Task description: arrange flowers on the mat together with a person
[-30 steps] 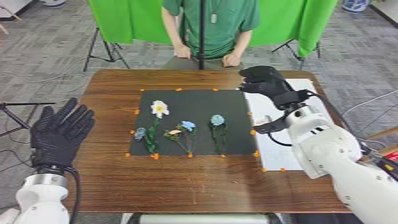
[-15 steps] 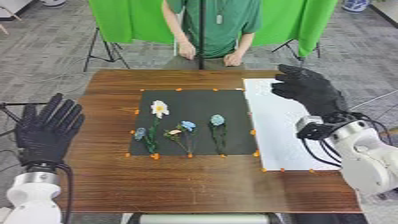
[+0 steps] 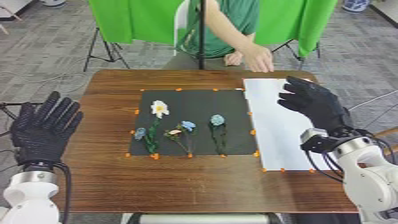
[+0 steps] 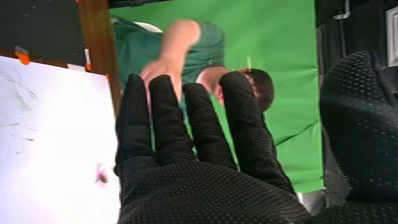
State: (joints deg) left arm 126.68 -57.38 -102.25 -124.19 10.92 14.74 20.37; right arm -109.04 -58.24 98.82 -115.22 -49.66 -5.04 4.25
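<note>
In the head view my left hand (image 3: 42, 131) is at the table's left edge, fingers straight. My right hand (image 3: 313, 106) is over the right side of the white sheet (image 3: 277, 125), fingers extended and holding nothing; in the right wrist view the hand (image 4: 209, 192) has its fingers straight and thumb apart. On the dark mat (image 3: 191, 100) lie a white flower (image 3: 160, 109), a small blue flower (image 3: 139, 133), a pinkish and blue flower sprig (image 3: 187, 126) and a light blue flower (image 3: 218, 120). A small pink flower (image 4: 102, 176) shows on the white sheet in the right wrist view.
Across the brown table (image 3: 178, 187), a person holds one hand (image 3: 258, 57) out near the far edge, beside the white sheet's far end. Orange markers line the mat and the sheet. A dark vertical pole (image 3: 202, 35) stands at the far edge.
My right hand has moved right from the mat's far corner and its fingers have straightened. The person's hand has come forward toward the table. My left hand has shifted slightly left.
</note>
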